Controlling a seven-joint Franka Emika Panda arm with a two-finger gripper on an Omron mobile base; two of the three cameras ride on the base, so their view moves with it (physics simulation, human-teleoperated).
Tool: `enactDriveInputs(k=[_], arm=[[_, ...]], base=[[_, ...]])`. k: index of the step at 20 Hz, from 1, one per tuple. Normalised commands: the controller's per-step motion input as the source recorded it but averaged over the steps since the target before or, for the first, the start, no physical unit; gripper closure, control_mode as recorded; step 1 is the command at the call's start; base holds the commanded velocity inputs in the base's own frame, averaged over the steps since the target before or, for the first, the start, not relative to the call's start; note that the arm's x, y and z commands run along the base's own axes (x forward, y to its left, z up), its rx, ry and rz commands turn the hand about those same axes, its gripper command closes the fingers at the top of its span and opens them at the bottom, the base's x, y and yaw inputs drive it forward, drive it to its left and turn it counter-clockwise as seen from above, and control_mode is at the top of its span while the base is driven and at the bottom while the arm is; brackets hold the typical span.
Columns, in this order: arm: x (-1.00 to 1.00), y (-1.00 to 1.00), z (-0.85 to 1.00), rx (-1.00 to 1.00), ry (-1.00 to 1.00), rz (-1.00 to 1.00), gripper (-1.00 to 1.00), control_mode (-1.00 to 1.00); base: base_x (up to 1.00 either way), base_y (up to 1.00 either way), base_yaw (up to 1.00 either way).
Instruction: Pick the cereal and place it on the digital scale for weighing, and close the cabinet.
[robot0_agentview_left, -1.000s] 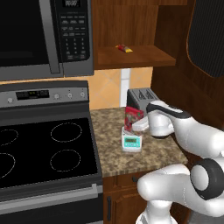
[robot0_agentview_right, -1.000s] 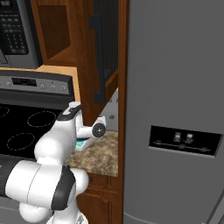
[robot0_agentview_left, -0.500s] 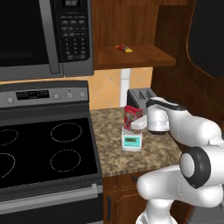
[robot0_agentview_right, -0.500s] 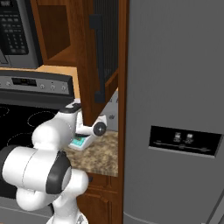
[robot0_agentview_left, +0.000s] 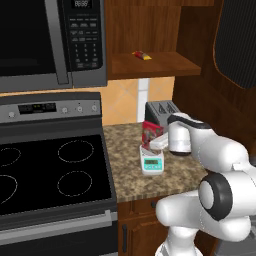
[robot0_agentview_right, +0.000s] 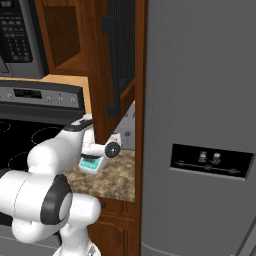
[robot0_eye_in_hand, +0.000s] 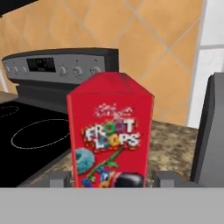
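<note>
The cereal (robot0_eye_in_hand: 109, 131), a red box with colourful print, stands upright on the digital scale (robot0_agentview_left: 152, 163), a small white device with a teal front panel, also seen as the scale (robot0_agentview_right: 90, 163). In the left base view the cereal (robot0_agentview_left: 149, 131) rises just in front of the toaster. My gripper (robot0_eye_in_hand: 113, 178) is open, one fingertip (robot0_eye_in_hand: 59, 178) on each side of the box's lower part, close to its sides. The gripper (robot0_agentview_left: 152, 143) reaches in from the right. The cabinet door (robot0_agentview_left: 235, 40) stands swung open at the upper right; the right base view has the door (robot0_agentview_right: 122, 50) edge-on.
A grey toaster (robot0_agentview_left: 161, 110) stands behind the scale. A small yellow-red packet (robot0_agentview_left: 141, 55) lies on the open cabinet shelf. The microwave (robot0_agentview_left: 50, 40) hangs over the black stove (robot0_agentview_left: 50, 170) at left. A grey fridge (robot0_agentview_right: 200, 125) walls the right side.
The fingers have spread away from the cereal's sides. The box stays upright on the scale. The arm's elbow has swung a little to the left.
</note>
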Motion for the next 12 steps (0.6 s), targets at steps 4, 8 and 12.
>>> enactDriveInputs(k=[4,8,12], arm=[[-0.20,-0.01,0.00,0.00,0.00,-0.04,-1.00,-1.00],[-0.40,0.00,0.00,0.00,-0.04,-0.02,-1.00,-1.00],[-0.12,0.00,0.00,0.00,-0.04,-0.06,-1.00,-1.00]], base=[[0.00,0.00,0.00],[0.00,0.00,0.00],[0.00,0.00,0.00]])
